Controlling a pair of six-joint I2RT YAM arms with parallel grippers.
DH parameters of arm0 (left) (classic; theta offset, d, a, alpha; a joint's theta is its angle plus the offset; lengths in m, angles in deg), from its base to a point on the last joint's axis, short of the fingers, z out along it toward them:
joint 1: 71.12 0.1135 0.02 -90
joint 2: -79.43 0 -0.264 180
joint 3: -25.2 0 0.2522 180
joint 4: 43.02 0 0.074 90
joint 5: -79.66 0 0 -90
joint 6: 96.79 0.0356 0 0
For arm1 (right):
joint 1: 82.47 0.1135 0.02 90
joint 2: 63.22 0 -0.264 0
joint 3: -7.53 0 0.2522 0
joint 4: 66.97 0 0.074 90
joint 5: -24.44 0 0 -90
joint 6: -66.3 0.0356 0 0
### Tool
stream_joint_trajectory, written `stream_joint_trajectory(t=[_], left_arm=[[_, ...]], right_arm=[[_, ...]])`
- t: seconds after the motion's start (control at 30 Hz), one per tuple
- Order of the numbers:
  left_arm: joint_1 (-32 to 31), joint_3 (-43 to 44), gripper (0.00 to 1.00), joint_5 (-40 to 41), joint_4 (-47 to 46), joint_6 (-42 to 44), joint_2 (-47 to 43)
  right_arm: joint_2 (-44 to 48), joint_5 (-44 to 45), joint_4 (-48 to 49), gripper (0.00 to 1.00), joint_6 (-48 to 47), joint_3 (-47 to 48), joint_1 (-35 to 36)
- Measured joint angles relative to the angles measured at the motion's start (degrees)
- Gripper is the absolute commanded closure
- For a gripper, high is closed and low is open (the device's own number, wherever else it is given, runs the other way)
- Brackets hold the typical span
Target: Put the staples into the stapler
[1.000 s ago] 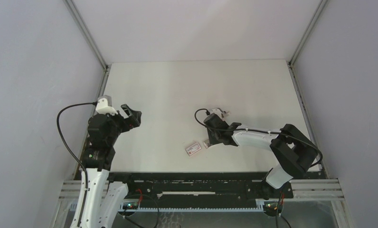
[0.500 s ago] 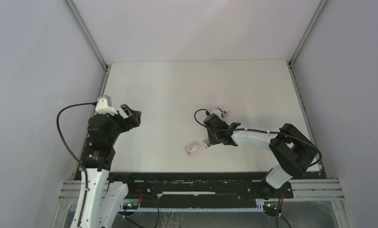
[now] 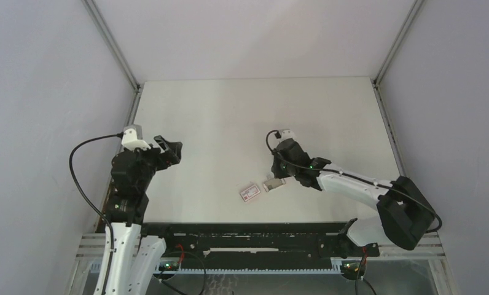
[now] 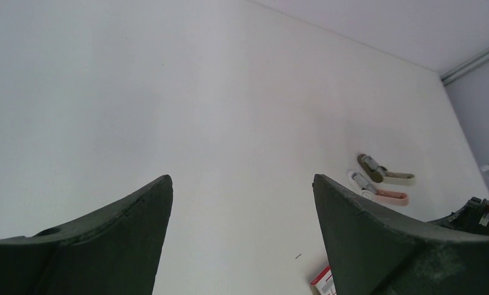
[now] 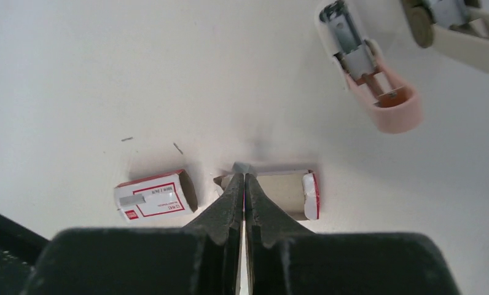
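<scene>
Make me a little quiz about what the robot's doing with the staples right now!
1. True or false: the left pincer is open and empty.
2. Besides white, what colour is the stapler?
3. Where are the tips of the shut right pincer? A: at one end of the tray of staples. B: on the stapler. C: touching the left pincer.
Key: 1 true; 2 pink; 3 A.
</scene>
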Motion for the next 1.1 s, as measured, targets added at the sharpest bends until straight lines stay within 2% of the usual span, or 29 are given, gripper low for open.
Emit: stream_joint_trajectory(t=[0.13, 0.3, 0.37, 0.43, 0.53, 0.77, 0.83, 0.93, 1.1], left_arm=[[-3.41, -2.84, 0.14, -2.19, -5.18, -1.84, -0.33], [-18.91, -5.86, 0.13, -3.26, -13.05, -3.45, 1.75], [-22.47, -5.86, 0.13, -3.58, -15.63, -3.48, 3.69], [-23.41, -5.86, 0.12, -3.52, -17.44, -3.67, 5.16], [-23.43, -5.9, 0.12, -3.41, -18.91, -3.85, 6.58], [-23.69, -5.92, 0.17, -1.29, -20.04, -3.87, 7.5], [-25.94, -5.92, 0.17, 1.77, -20.24, -3.72, 9.73], [-32.79, -5.68, 0.19, 6.38, -20.72, -3.56, 16.2], [-43.04, -2.36, 0.26, 11.78, -21.77, -3.17, 34.18]], right_arm=[[6.03, -6.01, 5.62, 1.0, 0.04, -4.87, -4.92], [12.92, -13.7, 10.84, 1.0, 0.31, -10.56, -9.97], [14.73, -14.69, 11.89, 1.0, 0.07, -10.6, -10.1], [15.47, -14.56, 12.33, 0.99, -0.76, -10.54, -9.68], [14.95, -12.17, 11.65, 0.91, -2.49, -10.47, -7.8], [6.62, -6.14, 7.82, 0.73, -4.52, -5.66, -3.06], [5.66, -5.31, 7.34, 0.66, -4.28, -4.81, -3.19], [6.1, -4.61, 6.67, 0.57, -4.15, -4.72, -4.59], [9.73, -5.27, 4.92, 0.53, -4.28, -4.79, -8.79]])
